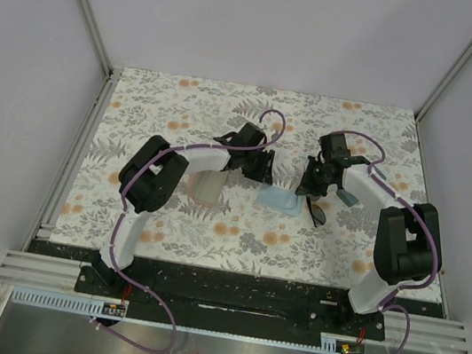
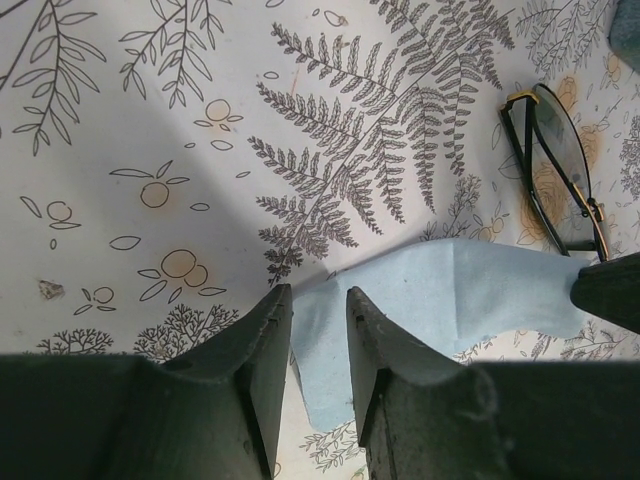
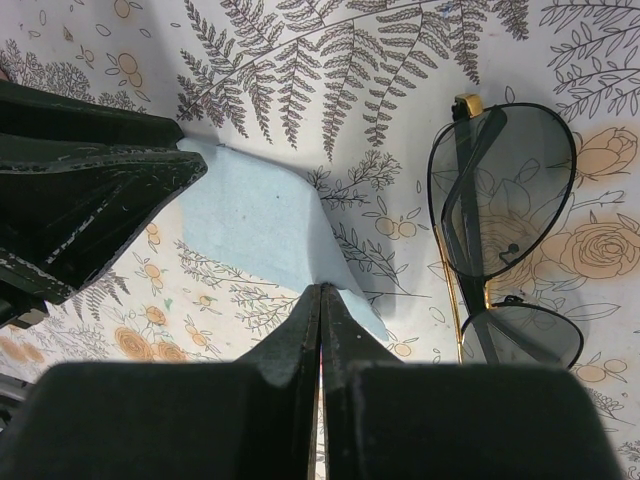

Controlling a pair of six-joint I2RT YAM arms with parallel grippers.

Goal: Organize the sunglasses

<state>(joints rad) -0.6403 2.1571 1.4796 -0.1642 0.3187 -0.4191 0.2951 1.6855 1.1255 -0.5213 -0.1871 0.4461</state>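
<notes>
The dark-lens sunglasses (image 3: 500, 200) with a thin black and gold frame lie folded on the floral table, also seen in the left wrist view (image 2: 560, 170) and the top view (image 1: 317, 211). A light blue cloth (image 3: 250, 220) lies just left of them. My right gripper (image 3: 321, 292) is shut on the cloth's right end and lifts it into a peak. My left gripper (image 2: 320, 305) is open by a narrow gap, its fingers straddling the cloth's (image 2: 450, 290) opposite edge. The pale translucent pair is not in view.
A pinkish oblong case (image 1: 208, 187) lies under the left arm's forearm. A blue-grey case (image 1: 350, 196) lies by the right wrist. The two grippers (image 1: 260, 168) (image 1: 309, 191) stand close together at mid table. Metal rails edge the table on the left and right.
</notes>
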